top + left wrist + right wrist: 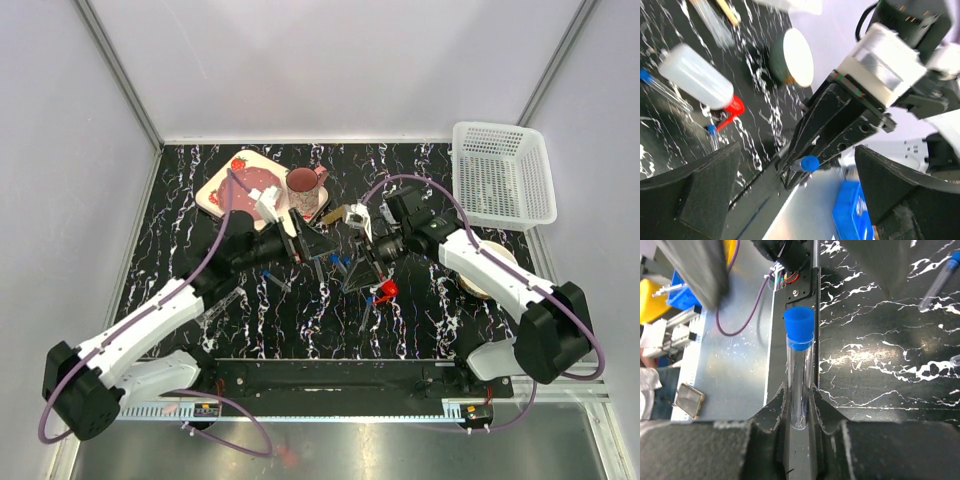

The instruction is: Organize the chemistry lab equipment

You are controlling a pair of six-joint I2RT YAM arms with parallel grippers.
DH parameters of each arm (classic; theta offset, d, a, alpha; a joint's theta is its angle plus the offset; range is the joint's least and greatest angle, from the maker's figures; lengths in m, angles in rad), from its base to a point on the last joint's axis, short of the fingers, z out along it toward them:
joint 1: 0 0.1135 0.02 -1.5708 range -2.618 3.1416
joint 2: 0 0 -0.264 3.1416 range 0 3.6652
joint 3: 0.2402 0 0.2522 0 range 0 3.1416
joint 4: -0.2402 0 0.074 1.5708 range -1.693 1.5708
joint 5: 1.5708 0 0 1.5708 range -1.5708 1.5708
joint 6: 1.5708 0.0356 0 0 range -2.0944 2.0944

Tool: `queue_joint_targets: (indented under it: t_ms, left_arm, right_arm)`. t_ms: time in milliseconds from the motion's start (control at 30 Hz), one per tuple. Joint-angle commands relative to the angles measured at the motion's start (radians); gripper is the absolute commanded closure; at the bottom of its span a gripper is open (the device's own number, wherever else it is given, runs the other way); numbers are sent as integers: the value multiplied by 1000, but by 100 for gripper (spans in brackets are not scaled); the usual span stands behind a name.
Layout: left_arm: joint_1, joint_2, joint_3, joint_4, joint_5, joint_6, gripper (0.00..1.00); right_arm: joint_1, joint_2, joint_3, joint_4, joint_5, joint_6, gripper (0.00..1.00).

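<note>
Right tool pinches blue-capped tube; left tool wide; black marbled table, pale walls.

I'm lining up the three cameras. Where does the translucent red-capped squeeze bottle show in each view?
Top external: the translucent red-capped squeeze bottle just right of centre, mostly its red cap showing.
Left wrist: the bottle upper left, standing upright, cap toward lower right.
Right wrist: not in it.
Shared landmark: the black white-veined tabletop, in all three.
</note>
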Motion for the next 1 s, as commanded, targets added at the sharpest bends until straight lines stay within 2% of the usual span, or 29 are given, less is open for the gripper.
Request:
queue_joint_targets:
  t_ms: [0, 133, 167, 267, 367, 467, 600, 767, 967]
  left_arm:
    - [-15, 61, 60, 24, 244, 26, 1]
    - [-29, 76, 77, -16, 272, 54, 10]
    - [-30, 85, 79, -22, 273, 54, 18]
    - [-48, 102, 82, -47, 266, 69, 28]
    - [-61, 118, 82, -53, 252, 72, 36]
    - [-72, 133, 94, -67, 246, 82, 41]
    - [-78, 148, 108, -88, 241, 92, 55]
    - [-82, 152, 111, -110, 218, 102, 60]
    - [-82, 138, 106, -125, 196, 102, 61]
  right_arm:
    - [33, -16, 57, -136, 17, -235, 88]
    - [44, 3, 80, -163, 32, -266, 88]
    - [44, 6, 82, -165, 29, -266, 88]
    - [48, 13, 85, -171, 23, -267, 87]
    - [51, 19, 85, -176, 26, -275, 87]
    - [54, 24, 85, -180, 25, -280, 87]
    - [59, 32, 86, -183, 29, -286, 87]
    - [62, 39, 86, -196, 32, -295, 87]
    - [68, 41, 85, -202, 34, -306, 86]
